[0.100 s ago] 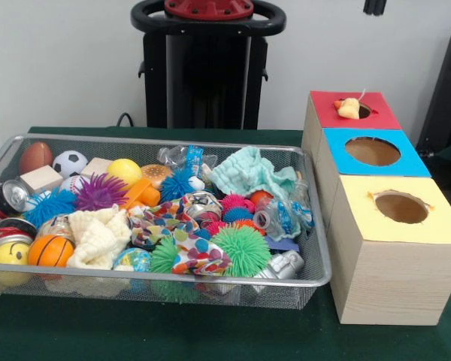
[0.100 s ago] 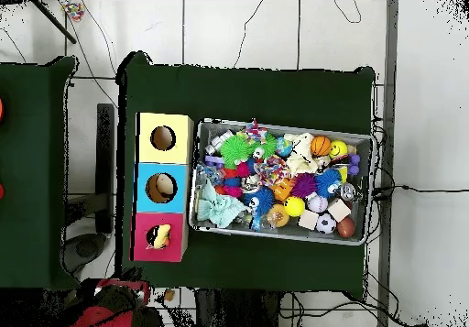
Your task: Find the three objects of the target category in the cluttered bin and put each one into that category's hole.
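A wire mesh bin [image 1: 321,252] [image 2: 370,188] holds a heap of mixed toys. Among them are a green spiky ball [image 1: 242,250], a purple spiky ball [image 1: 99,192], a small basketball [image 1: 50,250], a soccer ball [image 1: 69,162], a mint cloth [image 1: 248,173] and a cream cloth [image 1: 98,233]. Beside the bin stands a row of boxes with round holes: red [image 1: 382,117] [image 2: 142,242], blue [image 1: 337,155] [image 2: 180,188] and yellow [image 1: 436,222] [image 2: 180,138]. A small yellow toy [image 1: 349,108] [image 2: 161,238] sits in the red box's hole. My gripper [image 1: 374,6] shows only as a dark tip at the top edge, far above the boxes.
The bin also holds a brown football [image 1: 35,156], a crushed can [image 1: 11,195], a wooden block [image 1: 41,179], a yellow ball [image 1: 124,171] and crumpled plastic bottles [image 1: 282,218]. Green cloth covers the table [image 1: 210,331]. The red arm [image 2: 105,310] is reached out to the right.
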Controlling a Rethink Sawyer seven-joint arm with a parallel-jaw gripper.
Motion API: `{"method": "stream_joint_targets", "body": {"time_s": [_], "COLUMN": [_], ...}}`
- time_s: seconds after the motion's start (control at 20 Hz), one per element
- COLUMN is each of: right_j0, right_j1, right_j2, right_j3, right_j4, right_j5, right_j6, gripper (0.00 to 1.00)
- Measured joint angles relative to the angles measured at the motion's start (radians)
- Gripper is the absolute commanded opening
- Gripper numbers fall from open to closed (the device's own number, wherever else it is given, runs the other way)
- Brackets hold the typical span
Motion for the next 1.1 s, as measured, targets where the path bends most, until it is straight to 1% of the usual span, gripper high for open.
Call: {"method": "stream_joint_targets", "body": {"time_s": [0.25,0.5,0.85,0.9,1.05,1.1], "right_j0": [0.021,0.034,0.030,0.035,0.061,0.088], "right_j1": [0.108,0.238,0.340,0.360,0.368,0.378], "right_j2": [-0.026,-0.056,-0.081,-0.095,-0.122,-0.145], "right_j3": [0.009,0.009,0.009,0.009,0.007,0.005], "right_j4": [-0.015,-0.015,-0.014,-0.014,-0.012,-0.010], "right_j5": [-0.138,-0.267,-0.346,-0.355,-0.379,-0.399], "right_j6": [0.000,0.000,0.000,0.000,0.000,0.000], "gripper": [0.00,0.00,0.00,0.00,0.00,0.00]}}
